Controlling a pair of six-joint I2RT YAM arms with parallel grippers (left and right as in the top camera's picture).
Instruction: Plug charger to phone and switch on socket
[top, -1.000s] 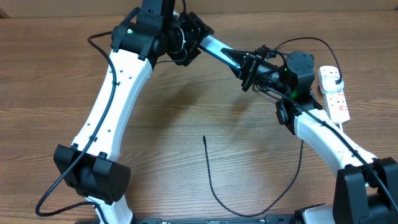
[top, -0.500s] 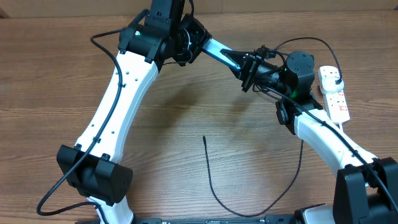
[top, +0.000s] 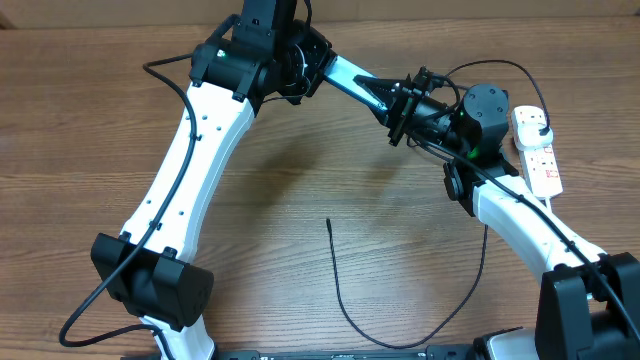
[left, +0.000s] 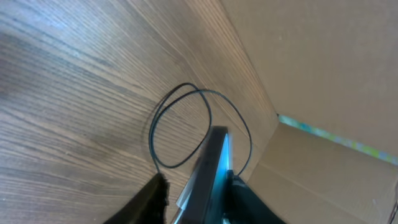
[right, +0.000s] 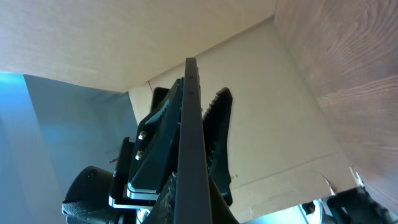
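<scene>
The phone (top: 355, 85) is held in the air at the back of the table, its teal screen glowing along one edge. My right gripper (top: 403, 108) is shut on its right end, seen edge-on in the right wrist view (right: 189, 143). My left gripper (top: 303, 62) sits around the phone's other end (left: 208, 168); one finger touches the screen and a gap shows at the other, so it is open. The charger cable tip (top: 329, 221) lies loose on the table. The cable loops (left: 186, 124) back to a black plug (top: 539, 122) in the white socket (top: 540, 160).
The black cable curves over the near table (top: 385, 343) and under the right arm. Cardboard walls (left: 323, 74) stand behind the table's far edge. The socket lies at the far right next to my right arm's wrist.
My left arm's upper part has shifted a little to the right. The phone, the right gripper and the cable have stayed in place.
</scene>
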